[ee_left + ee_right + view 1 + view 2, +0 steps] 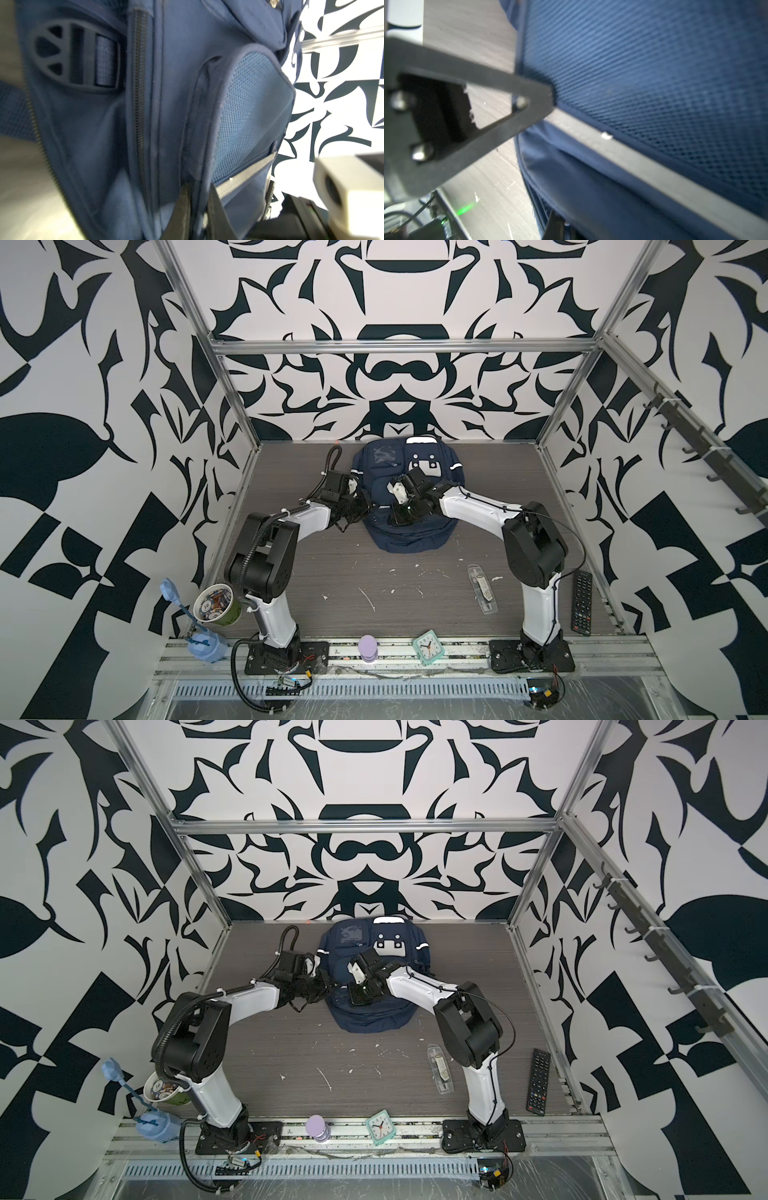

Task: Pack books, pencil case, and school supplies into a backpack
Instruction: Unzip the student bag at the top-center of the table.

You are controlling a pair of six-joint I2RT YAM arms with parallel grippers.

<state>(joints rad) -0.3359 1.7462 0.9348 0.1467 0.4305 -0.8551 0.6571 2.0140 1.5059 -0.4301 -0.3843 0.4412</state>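
The navy backpack (415,531) (376,1017) lies flat at the back middle of the table, and both grippers meet over its left half. In the left wrist view, my left gripper (197,209) is shut on a fold of the backpack (176,83) beside its mesh pocket. My right gripper (560,228) is shut low against the backpack's (643,72) zip edge, with fabric hiding whether it holds anything. The school supplies packet (482,590) (441,1068) lies on the table near the right arm. The books and pencil case are out of view.
A black remote (582,608) lies at the right edge. A teal alarm clock (428,647) and a purple cylinder (368,649) stand on the front rail. A paper cup (217,606) and a blue toy (203,641) sit front left.
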